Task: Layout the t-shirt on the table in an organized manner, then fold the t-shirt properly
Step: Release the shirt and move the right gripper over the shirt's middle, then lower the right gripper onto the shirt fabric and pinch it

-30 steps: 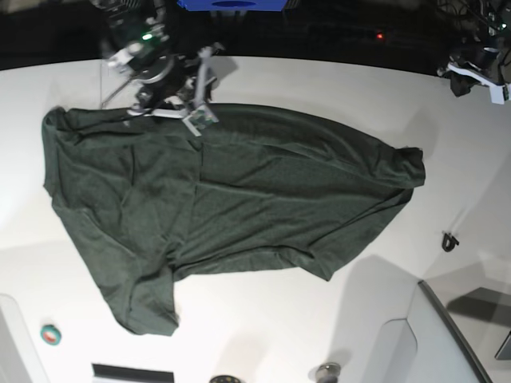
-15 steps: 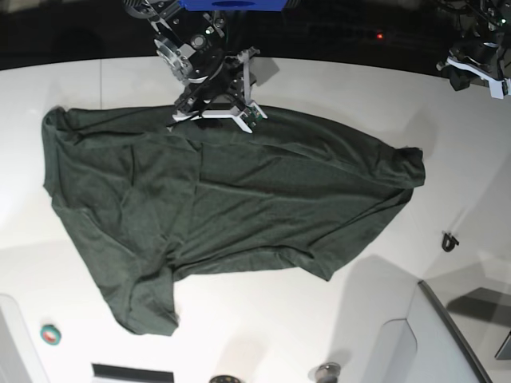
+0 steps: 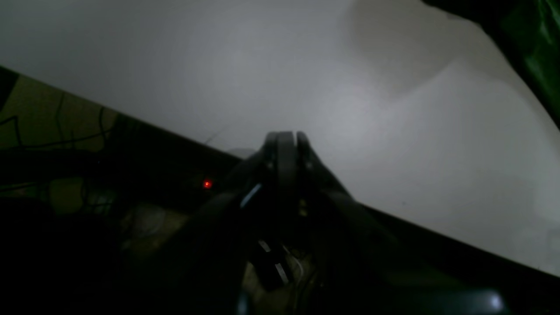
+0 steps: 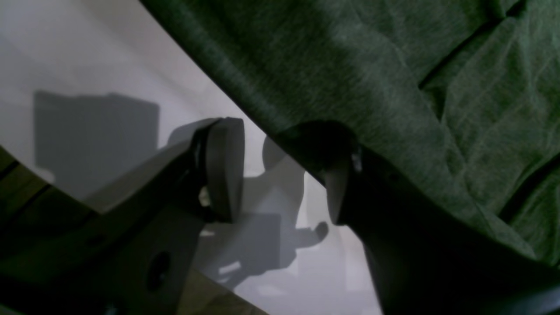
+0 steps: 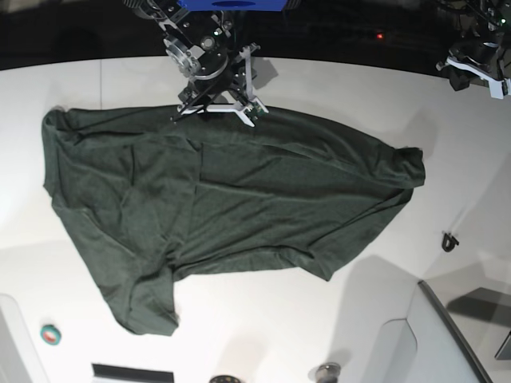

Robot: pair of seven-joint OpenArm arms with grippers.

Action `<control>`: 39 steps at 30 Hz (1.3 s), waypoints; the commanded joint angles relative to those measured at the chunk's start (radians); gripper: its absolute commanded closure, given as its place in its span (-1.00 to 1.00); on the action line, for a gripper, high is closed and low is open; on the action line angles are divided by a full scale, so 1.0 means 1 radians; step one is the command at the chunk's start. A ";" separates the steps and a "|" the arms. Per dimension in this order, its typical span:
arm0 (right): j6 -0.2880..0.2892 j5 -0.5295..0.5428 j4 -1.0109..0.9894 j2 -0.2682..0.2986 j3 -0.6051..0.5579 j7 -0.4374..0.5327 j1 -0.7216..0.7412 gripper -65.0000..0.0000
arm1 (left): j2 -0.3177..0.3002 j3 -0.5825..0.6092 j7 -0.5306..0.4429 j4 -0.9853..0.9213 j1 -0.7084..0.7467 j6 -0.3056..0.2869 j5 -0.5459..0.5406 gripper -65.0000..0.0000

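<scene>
Hovering at the far edge of the shirt, the right gripper (image 5: 222, 112) has its two fingers apart, and I cannot see any cloth pinched between them. In the right wrist view one finger (image 4: 223, 168) sits over bare table and the other finger (image 4: 332, 175) sits right at the shirt's hem, so the cloth edge lies just beside the gap, on the side toward the room's front. The green t-shirt (image 5: 231, 199) is spread on the white table (image 5: 335, 80), a bit crooked and wrinkled, with its long way running side to side. This arm is much nearer to the shirt. The left gripper (image 5: 471, 68) is well apart at the table's far corner, with its fingers pressed together and holding nothing. I see no box or bin with anything in it.
</scene>
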 commanded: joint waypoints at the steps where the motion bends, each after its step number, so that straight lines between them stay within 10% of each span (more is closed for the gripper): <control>1: -0.005 -0.021 0.009 -0.007 -0.014 0.015 -0.007 0.30 | -0.017 -0.006 -0.021 0.012 0.006 -0.009 -0.017 1.00; 8: -0.005 -0.021 -0.023 -0.007 -0.014 0.015 0.008 0.94 | -0.017 -0.006 -0.021 0.012 0.006 -0.009 -0.017 1.00; 26: -0.005 -0.021 0.079 -0.001 -0.012 0.007 0.022 0.96 | -0.017 -0.006 -0.021 0.012 0.005 -0.009 -0.017 1.00; 30: -0.005 -0.021 0.083 -0.001 -0.012 0.007 0.010 0.86 | -0.017 -0.006 -0.021 0.012 0.005 -0.009 -0.017 1.00; 36: -0.005 -0.021 0.062 0.002 -0.052 0.009 0.005 0.03 | -0.017 -0.004 -0.021 0.012 0.003 -0.009 -0.017 1.00; 39: -0.005 -0.021 0.026 0.002 -0.063 0.009 0.024 0.12 | -0.017 -0.002 -0.021 0.012 0.002 -0.009 -0.017 1.00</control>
